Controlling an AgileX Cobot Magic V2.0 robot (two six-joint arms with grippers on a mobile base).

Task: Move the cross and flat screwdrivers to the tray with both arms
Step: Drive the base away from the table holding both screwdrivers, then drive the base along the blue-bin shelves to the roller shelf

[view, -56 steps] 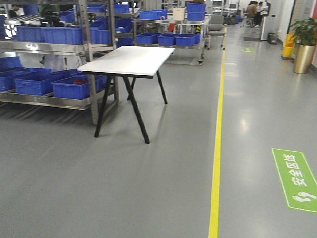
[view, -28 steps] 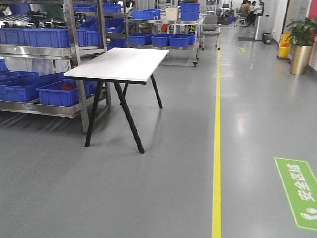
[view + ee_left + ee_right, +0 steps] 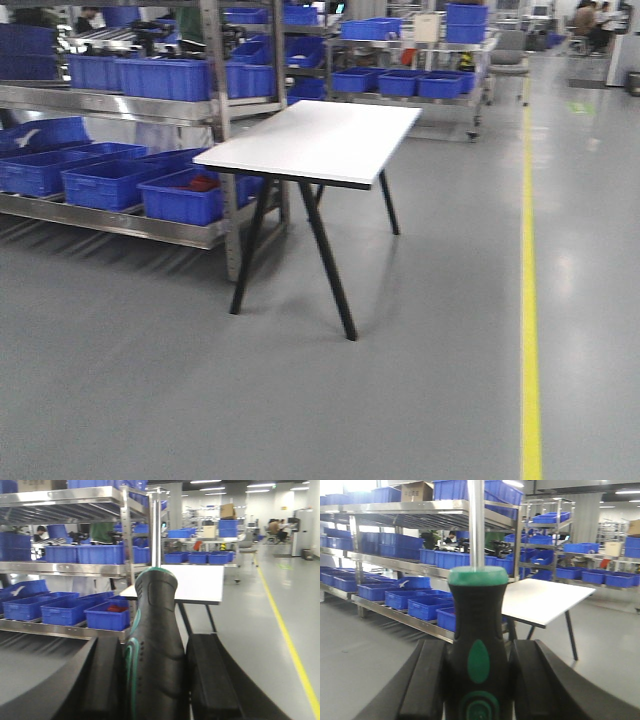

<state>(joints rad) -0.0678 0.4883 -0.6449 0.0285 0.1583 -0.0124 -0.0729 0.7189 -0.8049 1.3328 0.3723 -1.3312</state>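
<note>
Holding both items in transit: first screwdriver (image 3: 152,645), black-and-green handle upright, clamped between the pads of the left gripper (image 3: 157,680); second screwdriver (image 3: 477,650), same pattern, silver shaft running out of the top of frame, clamped likewise in the right gripper (image 3: 479,680). Change noted in the front view: white table (image 3: 320,140) sits further right and slightly larger than half a second ago, yellow floor line (image 3: 528,300) has slid rightward, and the green floor sign and potted plant are gone from frame. Judged from this, the base is swinging left and closing on the table, so the carry is unfinished. Tray: in no view, place unknown. Second item's shaft tip is cut off, and cross and flat cannot be told apart. First item's shaft is hard to separate from the steel rack (image 3: 100,567) post behind it. Neither arm shows in the front view.
</note>
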